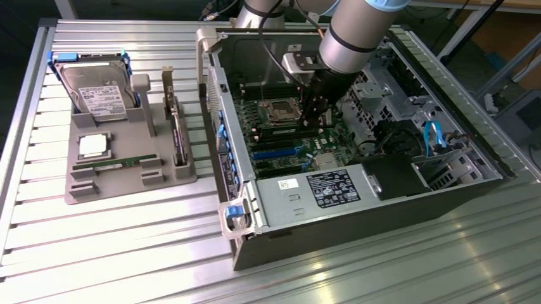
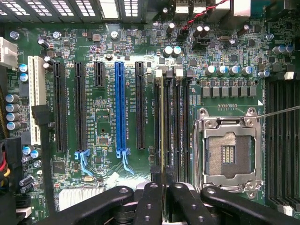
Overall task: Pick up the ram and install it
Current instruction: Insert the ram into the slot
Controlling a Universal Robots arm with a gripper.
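Note:
My gripper (image 2: 162,190) is shut on the ram (image 2: 162,126), a thin green stick seen edge-on, running straight out from between the black fingers (image 2: 150,197). The ram stands upright over the black memory slots (image 2: 174,122) beside the open processor socket (image 2: 228,152), lined up along one slot. I cannot tell whether it touches the slot. In the exterior view the gripper (image 1: 316,117) reaches down into the open computer case (image 1: 355,190), just above the motherboard. A second ram stick (image 1: 116,164) lies in the grey tray (image 1: 85,193) at the exterior view's left.
The tray also holds a hard drive (image 1: 97,92), a square silver processor (image 1: 93,145) and an upright expansion card (image 1: 175,126). Inside the case, long black and blue card slots (image 2: 119,108) lie beside the memory slots. The case walls (image 1: 218,126) ring the motherboard.

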